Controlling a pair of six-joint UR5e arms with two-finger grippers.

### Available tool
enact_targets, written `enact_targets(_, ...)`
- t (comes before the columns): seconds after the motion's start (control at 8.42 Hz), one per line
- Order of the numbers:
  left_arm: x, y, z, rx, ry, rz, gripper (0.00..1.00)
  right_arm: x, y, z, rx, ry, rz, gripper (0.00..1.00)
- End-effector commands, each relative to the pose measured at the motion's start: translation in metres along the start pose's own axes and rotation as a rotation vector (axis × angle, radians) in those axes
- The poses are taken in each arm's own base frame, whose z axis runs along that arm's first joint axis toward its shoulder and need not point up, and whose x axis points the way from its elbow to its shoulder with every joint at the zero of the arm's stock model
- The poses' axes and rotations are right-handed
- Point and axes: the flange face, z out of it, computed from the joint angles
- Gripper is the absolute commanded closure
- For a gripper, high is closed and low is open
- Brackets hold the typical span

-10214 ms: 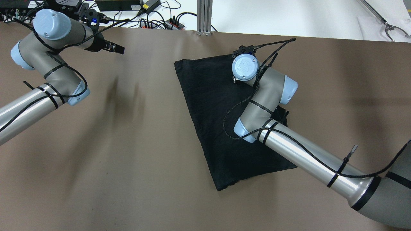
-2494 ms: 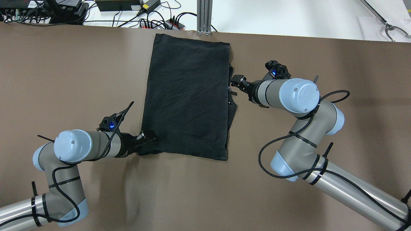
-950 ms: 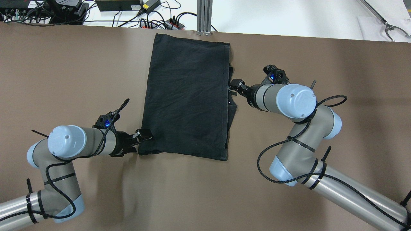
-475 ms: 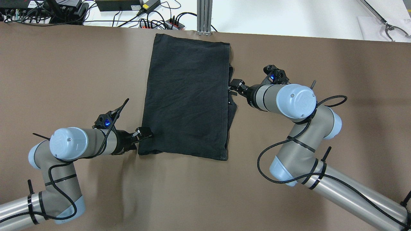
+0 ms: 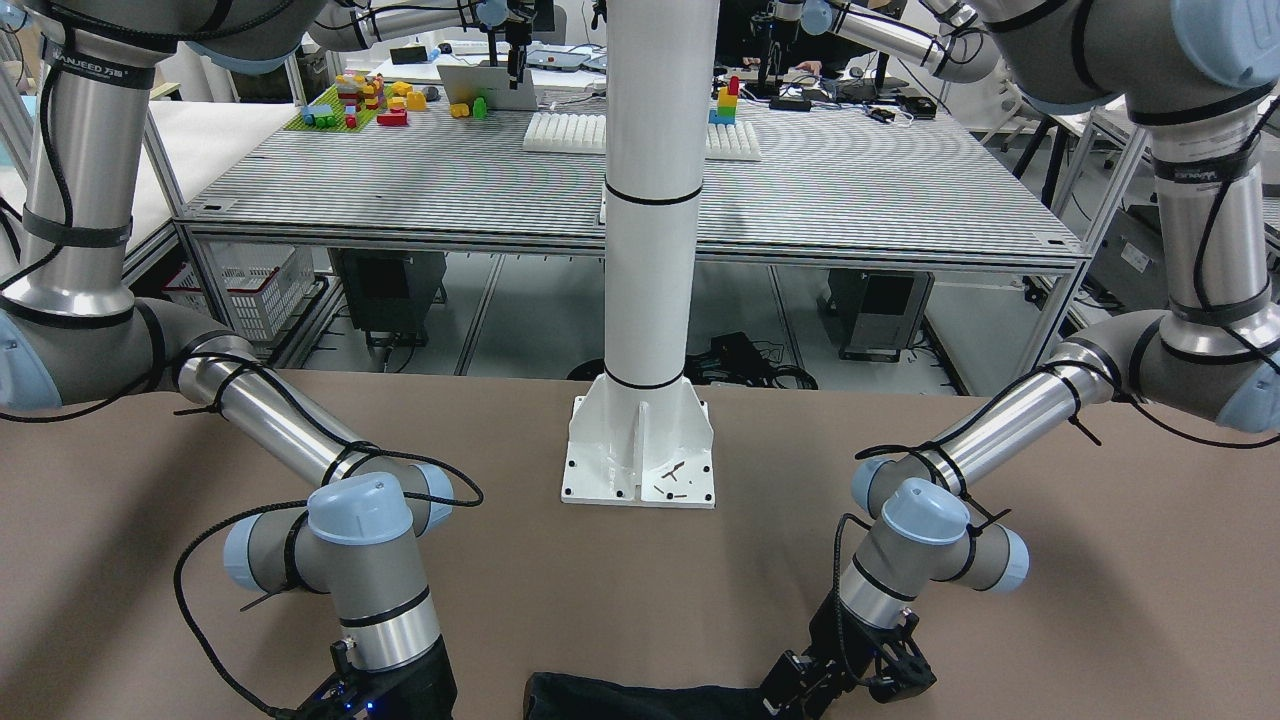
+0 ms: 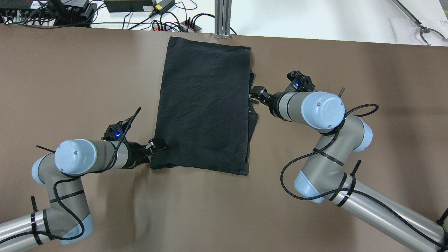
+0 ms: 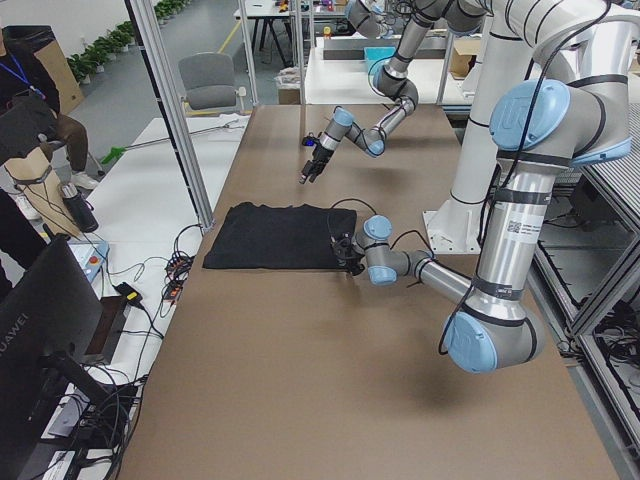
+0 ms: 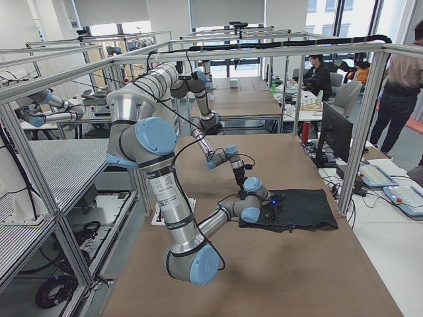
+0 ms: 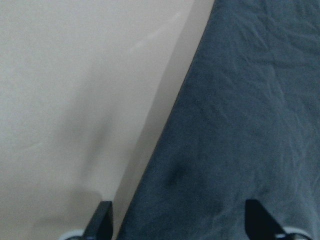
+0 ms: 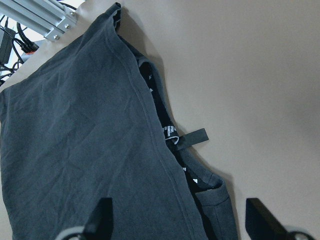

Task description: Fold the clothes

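Observation:
A black folded garment (image 6: 203, 105) lies flat on the brown table (image 6: 87, 70), with its far edge near the table's far edge. My left gripper (image 6: 158, 145) is open at the garment's near-left corner, low over the cloth. In the left wrist view the cloth (image 9: 240, 125) lies between the spread fingertips (image 9: 102, 220). My right gripper (image 6: 254, 93) is open at the garment's right edge, beside the loose inner layers. In the right wrist view the cloth (image 10: 75, 125) and a small black tag (image 10: 192, 137) lie ahead of the spread fingertips (image 10: 260, 220).
An aluminium post (image 6: 222, 17) and power strips with cables (image 6: 168, 24) stand just beyond the far table edge. The robot's white column base (image 5: 640, 450) stands on the table's near side. Operators and monitors show at the far end in the right exterior view (image 8: 344, 132).
The garment has been moved from the table's right middle to the far edge and squared up. Over the last second the left gripper has shifted slightly at the corner; the right arm has not moved.

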Motion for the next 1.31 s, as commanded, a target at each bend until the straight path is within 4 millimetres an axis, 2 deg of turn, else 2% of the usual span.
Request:
enact_targets(0.0,0.002,0.012,0.004,0.003,0.006,0.009,0.07,0.0,0.0,0.0,0.0,0.0,0.0,0.07)
enact_targets(0.12,0.006,0.021,0.007,0.002,0.013,0.015,0.07,0.0,-0.001,0.001,0.001,0.001,-0.001,0.07)
enact_targets(0.36,0.008,0.022,0.007,0.001,0.017,0.016,0.08,0.003,0.0,0.002,0.0,0.006,-0.003,0.07)
enact_targets(0.71,-0.014,0.008,0.004,0.039,-0.005,-0.015,0.09,0.002,0.0,0.002,0.0,0.005,-0.001,0.07)
enact_targets(1.07,0.005,0.018,-0.001,0.018,0.036,-0.083,0.09,0.003,0.0,0.002,0.0,0.006,-0.003,0.07)
enact_targets(1.19,0.012,0.02,-0.01,0.014,0.057,-0.101,0.09,0.003,0.0,0.002,0.0,0.006,-0.004,0.06)
